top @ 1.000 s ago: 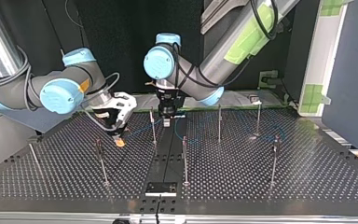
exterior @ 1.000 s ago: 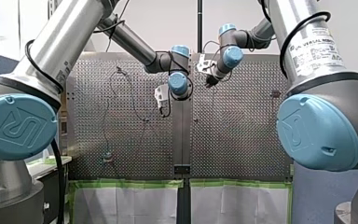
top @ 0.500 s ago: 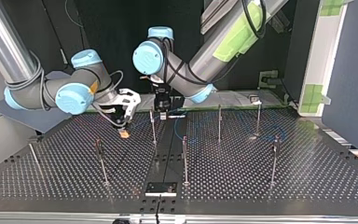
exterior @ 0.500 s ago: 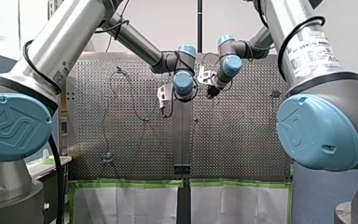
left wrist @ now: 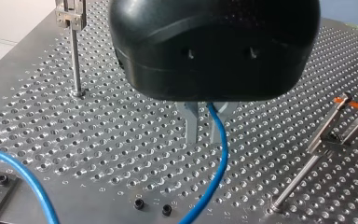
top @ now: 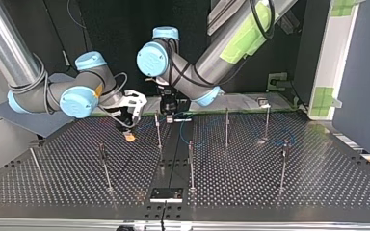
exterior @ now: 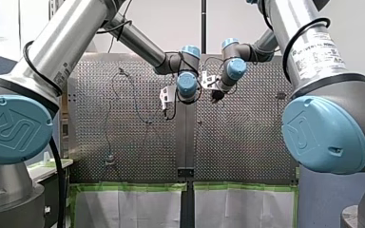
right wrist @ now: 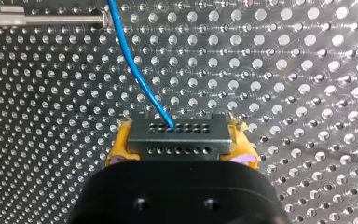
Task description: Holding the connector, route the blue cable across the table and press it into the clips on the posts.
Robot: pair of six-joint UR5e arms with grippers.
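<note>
**Routing step.** Your right pincer (right wrist: 181,144) is clamped by its yellow pads (right wrist: 118,148) on the connector (right wrist: 179,133), a small grey block with two rows of pinholes. The blue cable (right wrist: 140,81) leaves the block's far face and runs off across the tabletop (right wrist: 307,70). Your left pincer (left wrist: 204,126) is drawn in close about the same cable. The cable passes down between its two slim metal fingers (left wrist: 192,128), and a further length curves loosely over the surface. Both pincers stand near the middle of the tabletop, close beside one another.

**Hazards.** The cable is thin and smooth and looks springy. Judging from its slack, a loop could catch on a post (left wrist: 75,60) as you draw it across. If you pull too hard, the rigid connector may twist between the pads. The posts are thin polished rods, each with a small metal clip (left wrist: 70,14) at its head. A cable arriving off-line would likely ride past the clip rather than seat in it. With the arms this near, a wide swing risks contact. The perforated metal plate offers little to hold the cable in place.
</note>
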